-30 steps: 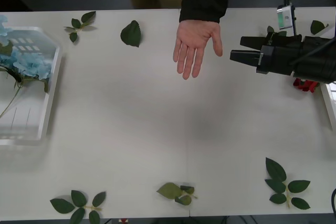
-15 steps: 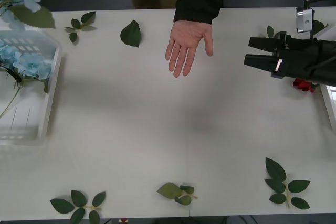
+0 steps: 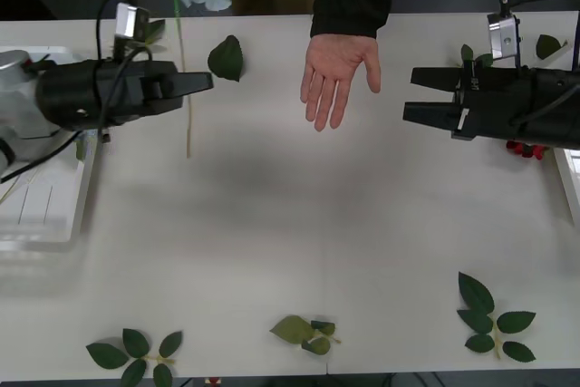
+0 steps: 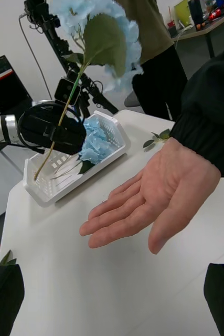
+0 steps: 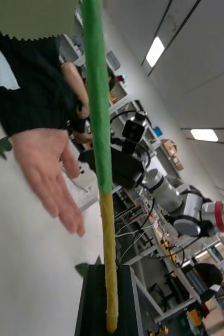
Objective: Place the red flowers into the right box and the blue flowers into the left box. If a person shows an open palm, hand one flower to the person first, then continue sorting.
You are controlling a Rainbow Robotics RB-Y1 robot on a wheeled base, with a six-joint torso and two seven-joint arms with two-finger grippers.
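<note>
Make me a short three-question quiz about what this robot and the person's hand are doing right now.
1. True or false: the left gripper holds a pale blue ruffled artificial flower by its thin green stem.
2. The person's hand over the white table is: A) a fist, B) an open palm, C) gripping a flower?
3. What does the right gripper hold?

Key: 1 true; 2 B; 3 nothing, its fingers are open.

loose green leaf sprigs (image 3: pixel 494 319) scattered on the white table (image 3: pixel 290 224)
</note>
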